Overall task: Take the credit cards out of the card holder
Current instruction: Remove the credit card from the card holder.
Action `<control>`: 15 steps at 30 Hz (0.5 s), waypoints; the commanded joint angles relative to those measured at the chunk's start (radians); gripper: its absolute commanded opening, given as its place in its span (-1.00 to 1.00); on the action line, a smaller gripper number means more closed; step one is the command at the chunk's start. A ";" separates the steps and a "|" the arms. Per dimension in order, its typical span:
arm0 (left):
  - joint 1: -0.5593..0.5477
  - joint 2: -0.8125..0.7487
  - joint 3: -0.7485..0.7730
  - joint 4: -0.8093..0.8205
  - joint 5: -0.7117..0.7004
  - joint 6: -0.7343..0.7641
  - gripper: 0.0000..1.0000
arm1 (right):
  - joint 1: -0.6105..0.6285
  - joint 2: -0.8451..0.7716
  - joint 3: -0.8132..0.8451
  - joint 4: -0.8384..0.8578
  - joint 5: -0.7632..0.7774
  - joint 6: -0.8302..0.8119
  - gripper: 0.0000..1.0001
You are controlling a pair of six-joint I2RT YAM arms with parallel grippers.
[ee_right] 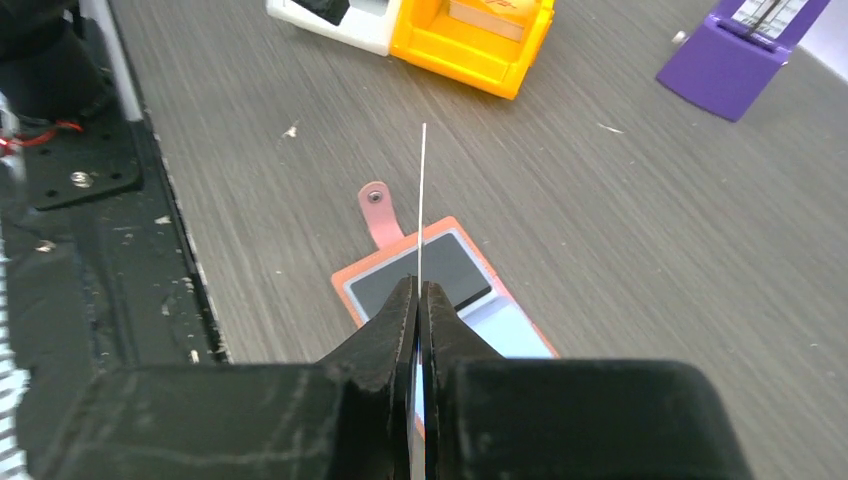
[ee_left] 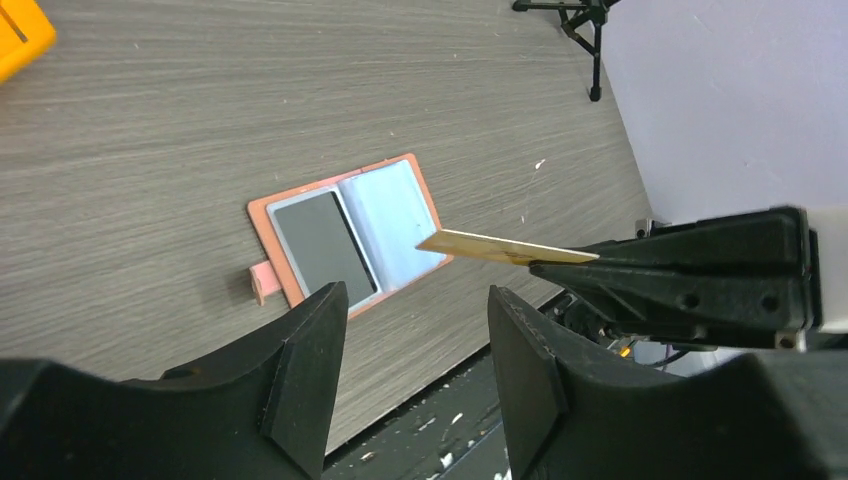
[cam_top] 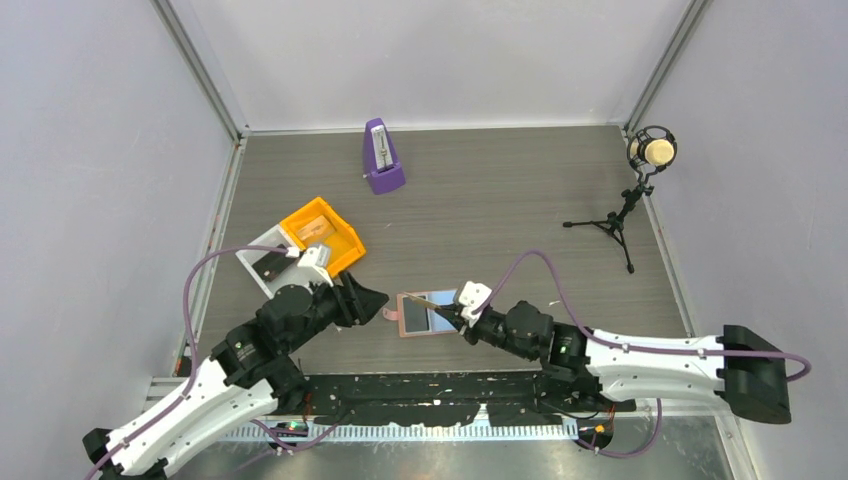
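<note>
Just beneath the right gripper (ee_right: 418, 288), which pinches a thin flat card (ee_left: 500, 247), the salmon-tan leather-like card holder (ee_left: 395, 215) lies open on the surface, with a dark grey card (ee_left: 322, 245) in its tab-side pocket. Beside the tab hovers the left gripper (ee_left: 415, 295), spread. Beyond it stand an orange plastic tray (cam_top: 325, 230) and a purple metronome (cam_top: 382, 158).

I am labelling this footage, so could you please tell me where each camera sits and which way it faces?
Top external: above and behind the arms, looking down at the table; left arm and right arm show.
Left wrist: on the left arm, looking forward past its own open jaws.
Right wrist: on the right arm, looking along its own jaws, shut on a card.
Shared: all three see the open card holder; both wrist views see the card.
</note>
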 commanded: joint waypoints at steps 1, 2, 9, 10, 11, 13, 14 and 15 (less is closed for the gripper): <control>0.000 -0.066 -0.024 0.011 0.014 0.149 0.12 | -0.069 -0.086 -0.001 -0.069 -0.146 0.186 -0.90; 0.000 -0.072 -0.021 0.011 0.037 0.168 0.12 | -0.084 -0.104 0.005 -0.087 -0.187 0.226 -0.90; 0.000 -0.064 -0.046 0.116 0.172 0.162 0.14 | -0.298 -0.134 0.075 -0.146 -0.509 0.451 -0.89; -0.001 -0.062 -0.056 0.142 0.184 0.151 0.14 | -0.330 -0.128 0.081 -0.143 -0.545 0.480 -0.90; 0.000 -0.057 -0.064 0.167 0.199 0.136 0.14 | -0.344 -0.125 0.091 -0.127 -0.606 0.495 -0.89; 0.000 -0.046 -0.068 0.195 0.229 0.122 0.14 | -0.374 -0.114 0.094 -0.090 -0.694 0.527 -0.90; 0.000 -0.040 -0.065 0.200 0.235 0.117 0.14 | -0.383 -0.102 0.095 -0.078 -0.718 0.530 -0.90; 0.000 -0.031 -0.061 0.199 0.240 0.112 0.14 | -0.386 -0.095 0.097 -0.067 -0.751 0.529 -0.89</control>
